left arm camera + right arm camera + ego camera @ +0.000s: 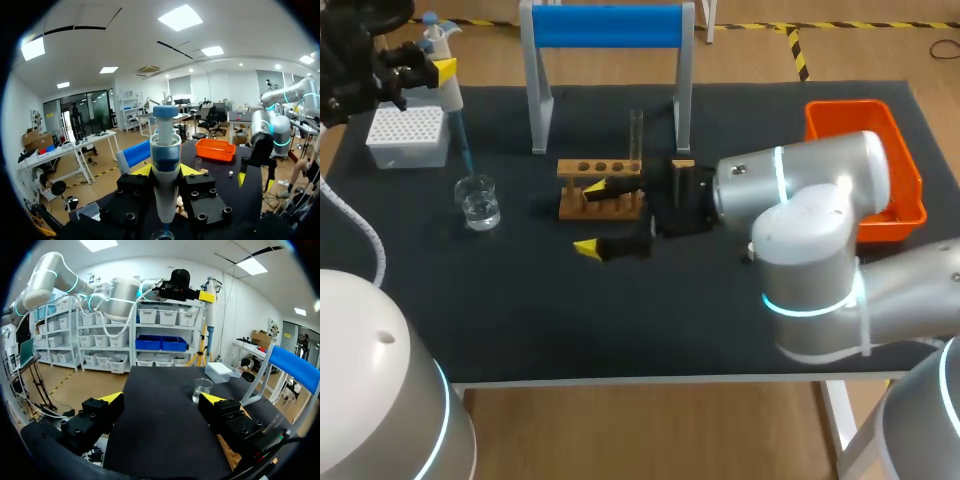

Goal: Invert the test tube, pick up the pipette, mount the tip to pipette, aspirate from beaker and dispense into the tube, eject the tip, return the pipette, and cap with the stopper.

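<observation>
Left gripper (438,72) up at table's 10 o'clock corner, clamped on pipette (448,95), thin end slanting down at beaker (478,200). White tip box (408,136) at beaker's 11 o'clock. Centre: wooden rack (603,186), test tube (636,135) upright at its 1 o'clock end. Right gripper (592,217) spread wide, holding nothing, one yellow tip across rack front. Blue-barred stand (607,26) at 12. Orange bin (840,108) at 2 o'clock, partly behind right arm.

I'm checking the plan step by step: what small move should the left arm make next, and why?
Probably lower the pipette: the left pincer holds it with its tip seemingly just above the beaker, not yet inside it.
</observation>
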Controlling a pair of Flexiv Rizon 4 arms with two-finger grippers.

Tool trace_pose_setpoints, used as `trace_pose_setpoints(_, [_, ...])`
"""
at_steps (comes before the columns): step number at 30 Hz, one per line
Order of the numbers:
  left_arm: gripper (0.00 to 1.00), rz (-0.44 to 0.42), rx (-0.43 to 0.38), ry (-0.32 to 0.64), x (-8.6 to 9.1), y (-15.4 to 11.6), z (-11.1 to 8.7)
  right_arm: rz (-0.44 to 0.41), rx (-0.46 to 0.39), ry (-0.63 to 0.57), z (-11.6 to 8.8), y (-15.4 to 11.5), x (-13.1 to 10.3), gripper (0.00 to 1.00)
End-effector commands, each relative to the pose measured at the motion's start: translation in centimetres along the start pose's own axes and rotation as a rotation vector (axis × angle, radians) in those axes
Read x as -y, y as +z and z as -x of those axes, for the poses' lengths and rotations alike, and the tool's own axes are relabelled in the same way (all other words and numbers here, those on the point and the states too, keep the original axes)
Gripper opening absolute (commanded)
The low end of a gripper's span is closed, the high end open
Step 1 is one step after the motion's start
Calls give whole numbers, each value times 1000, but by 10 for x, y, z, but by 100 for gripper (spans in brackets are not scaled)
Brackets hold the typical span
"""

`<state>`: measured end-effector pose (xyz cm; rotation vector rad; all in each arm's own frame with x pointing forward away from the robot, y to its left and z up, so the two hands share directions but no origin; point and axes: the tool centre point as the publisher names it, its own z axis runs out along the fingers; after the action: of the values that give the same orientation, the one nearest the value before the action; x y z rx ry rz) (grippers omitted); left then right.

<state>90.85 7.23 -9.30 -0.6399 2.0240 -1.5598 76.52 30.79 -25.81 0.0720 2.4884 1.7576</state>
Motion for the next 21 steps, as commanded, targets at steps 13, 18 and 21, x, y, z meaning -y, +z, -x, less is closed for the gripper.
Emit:
trace_pose_setpoints(13, [0,-3,2,1,-1,1,0,-52,158,-1,34,56,14,100])
trace_pose_setpoints(18, [0,-3,2,1,-1,1,0,-61,184,-4,45,63,17,100])
trace_pose_setpoints(21, [0,-3,2,1,-1,1,0,-61,191,-8,50,69,18,100])
